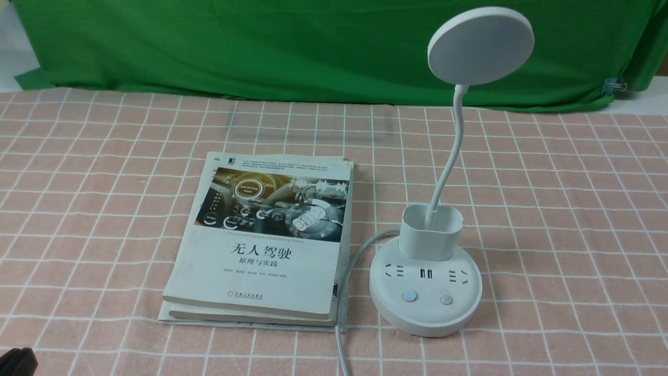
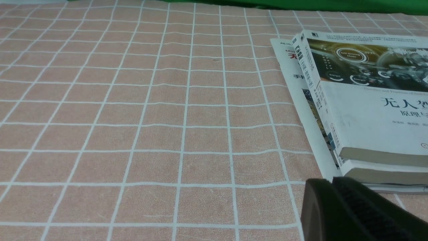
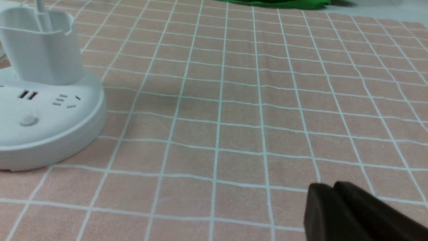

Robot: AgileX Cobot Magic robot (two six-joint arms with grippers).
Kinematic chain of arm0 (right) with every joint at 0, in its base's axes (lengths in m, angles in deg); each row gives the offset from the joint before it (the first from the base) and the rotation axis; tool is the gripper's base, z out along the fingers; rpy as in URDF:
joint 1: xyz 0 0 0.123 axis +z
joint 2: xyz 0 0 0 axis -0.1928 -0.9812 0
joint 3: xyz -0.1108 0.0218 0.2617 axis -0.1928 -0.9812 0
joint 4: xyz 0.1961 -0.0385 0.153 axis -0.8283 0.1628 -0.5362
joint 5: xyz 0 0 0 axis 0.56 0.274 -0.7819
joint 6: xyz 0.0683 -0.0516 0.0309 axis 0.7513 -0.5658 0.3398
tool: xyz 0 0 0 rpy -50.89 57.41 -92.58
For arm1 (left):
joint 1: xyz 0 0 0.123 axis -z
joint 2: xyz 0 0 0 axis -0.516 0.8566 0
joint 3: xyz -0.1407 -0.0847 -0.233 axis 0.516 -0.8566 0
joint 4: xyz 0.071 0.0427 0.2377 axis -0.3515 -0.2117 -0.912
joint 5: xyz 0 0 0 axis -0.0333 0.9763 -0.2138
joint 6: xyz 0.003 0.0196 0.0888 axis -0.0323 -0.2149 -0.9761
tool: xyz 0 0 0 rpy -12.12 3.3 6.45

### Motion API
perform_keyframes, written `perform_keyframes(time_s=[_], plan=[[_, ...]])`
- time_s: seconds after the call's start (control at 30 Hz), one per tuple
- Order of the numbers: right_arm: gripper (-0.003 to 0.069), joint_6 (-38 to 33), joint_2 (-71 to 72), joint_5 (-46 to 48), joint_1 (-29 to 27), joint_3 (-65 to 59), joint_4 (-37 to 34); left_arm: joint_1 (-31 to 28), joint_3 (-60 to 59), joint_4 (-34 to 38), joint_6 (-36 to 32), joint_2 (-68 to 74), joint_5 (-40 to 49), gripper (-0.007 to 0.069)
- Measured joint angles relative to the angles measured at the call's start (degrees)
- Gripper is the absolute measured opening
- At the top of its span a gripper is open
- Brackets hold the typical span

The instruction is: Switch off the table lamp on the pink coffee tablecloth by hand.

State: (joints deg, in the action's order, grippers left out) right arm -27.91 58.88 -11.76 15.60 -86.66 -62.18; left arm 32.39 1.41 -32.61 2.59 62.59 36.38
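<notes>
The white table lamp [image 1: 425, 292] stands on the pink coffee tablecloth [image 1: 548, 209], right of centre. Its flat disc head [image 1: 480, 45] rises on a thin bent neck from a squarish cup [image 1: 431, 232]. The round base carries sockets and two buttons: the left button [image 1: 409, 296] shows a faint blue glow, the right button [image 1: 445, 300] is plain. The base also shows in the right wrist view [image 3: 50, 117]. My left gripper [image 2: 331, 182] is shut and empty near the books' corner. My right gripper [image 3: 331, 187] is slightly open and empty, low over the cloth beside the lamp base.
Two stacked books [image 1: 266, 240] lie left of the lamp; they also show in the left wrist view [image 2: 361, 100]. A grey cable [image 1: 342, 308] runs from the base toward the front edge. A green cloth [image 1: 261, 47] hangs along the back.
</notes>
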Motion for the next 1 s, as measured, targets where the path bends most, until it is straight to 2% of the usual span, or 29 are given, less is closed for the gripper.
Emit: perform_keyframes(time_s=[1.0], plan=[[0.0161,0.00,0.00,0.00,0.00,0.00,0.00,0.00,0.00,0.22,0.00,0.00,0.00,0.0006]])
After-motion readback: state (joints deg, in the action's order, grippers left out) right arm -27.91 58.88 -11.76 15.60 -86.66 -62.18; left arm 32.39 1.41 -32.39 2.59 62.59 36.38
